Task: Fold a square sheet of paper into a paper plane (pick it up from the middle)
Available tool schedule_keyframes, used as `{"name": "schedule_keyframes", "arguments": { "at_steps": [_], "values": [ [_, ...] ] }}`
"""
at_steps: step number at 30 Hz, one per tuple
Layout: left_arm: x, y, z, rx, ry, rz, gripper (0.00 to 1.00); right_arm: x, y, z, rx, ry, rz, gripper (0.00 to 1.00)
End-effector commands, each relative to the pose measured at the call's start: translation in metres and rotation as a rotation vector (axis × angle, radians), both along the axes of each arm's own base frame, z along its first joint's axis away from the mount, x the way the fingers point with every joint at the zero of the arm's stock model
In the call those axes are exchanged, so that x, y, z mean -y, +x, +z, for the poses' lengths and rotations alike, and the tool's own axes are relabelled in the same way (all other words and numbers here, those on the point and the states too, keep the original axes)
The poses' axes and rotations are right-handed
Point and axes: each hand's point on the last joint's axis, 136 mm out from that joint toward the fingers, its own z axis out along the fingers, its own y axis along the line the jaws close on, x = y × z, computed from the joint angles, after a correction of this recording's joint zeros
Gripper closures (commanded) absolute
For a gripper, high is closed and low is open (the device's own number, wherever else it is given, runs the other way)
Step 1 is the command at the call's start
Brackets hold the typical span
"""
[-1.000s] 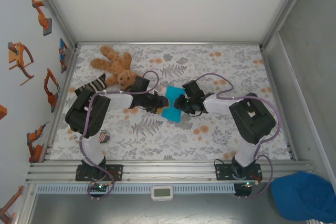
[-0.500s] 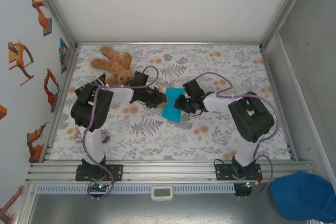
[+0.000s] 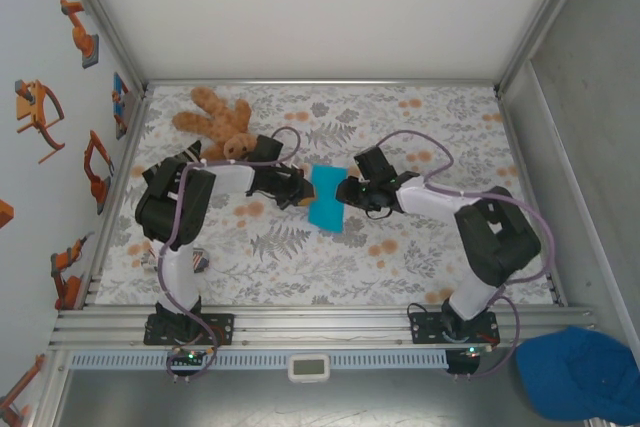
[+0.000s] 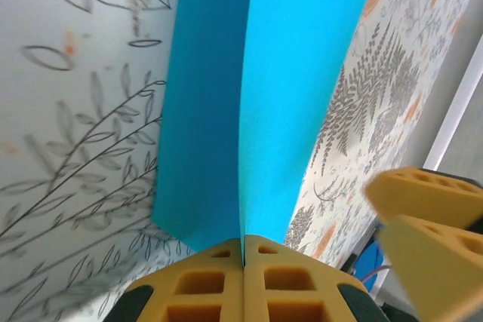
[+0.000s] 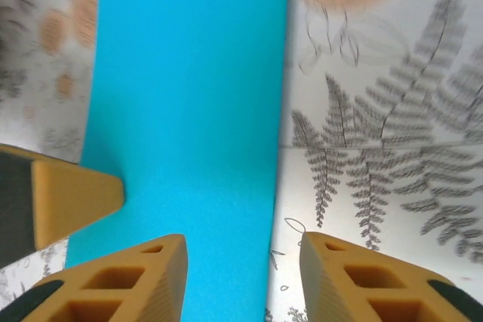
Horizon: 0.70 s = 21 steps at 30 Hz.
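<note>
The creased blue sheet of paper point(image 4: 290, 73) is pinched at its edge by the pressed-together left fingers point(image 4: 200, 284) (right at the seam). The right fingers point(image 5: 128, 280) are spread, with the sheet's long edge seen between them.

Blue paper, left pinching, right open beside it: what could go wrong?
The left gripper pinches just an edge of the paper; a pull could slip or tear it. The right gripper is open astride the opposite edge, near the left gripper; closing could crumple the paper or collide.
</note>
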Motion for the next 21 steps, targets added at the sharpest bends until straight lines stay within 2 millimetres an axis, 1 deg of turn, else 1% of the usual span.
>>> {"name": "schedule_keyframes", "arguments": {
  "at_steps": [1,3,5,7,9,11,13,16,21],
  "values": [
    [-0.016,0.008,0.013,-0.013,0.042,0.119,1.00,0.014,0.011,0.032,0.165,-0.093,0.045,0.50],
    [-0.020,0.010,0.016,-0.018,0.054,0.165,1.00,0.013,0.009,0.040,0.226,-0.139,0.095,0.43],
    [-0.025,0.013,0.020,-0.016,0.070,0.204,1.00,0.007,0.005,0.046,0.294,-0.169,0.147,0.34],
    [-0.029,0.016,0.024,-0.015,0.084,0.239,1.00,-0.002,0.001,0.055,0.367,-0.182,0.187,0.26],
    [-0.031,0.019,0.027,-0.019,0.089,0.268,1.00,-0.017,-0.007,0.060,0.428,-0.167,0.258,0.21],
    [-0.030,0.020,0.029,-0.031,0.086,0.286,1.00,-0.029,-0.012,0.062,0.471,-0.177,0.318,0.19],
    [-0.030,0.020,0.029,-0.045,0.086,0.296,1.00,-0.042,-0.019,0.063,0.530,-0.222,0.388,0.19],
    [-0.029,0.021,0.028,-0.065,0.089,0.302,1.00,-0.064,-0.033,0.062,0.624,-0.276,0.509,0.19],
    [-0.029,0.021,0.029,-0.074,0.099,0.297,1.00,-0.085,-0.042,0.045,0.674,-0.324,0.616,0.21]
  ]
}}
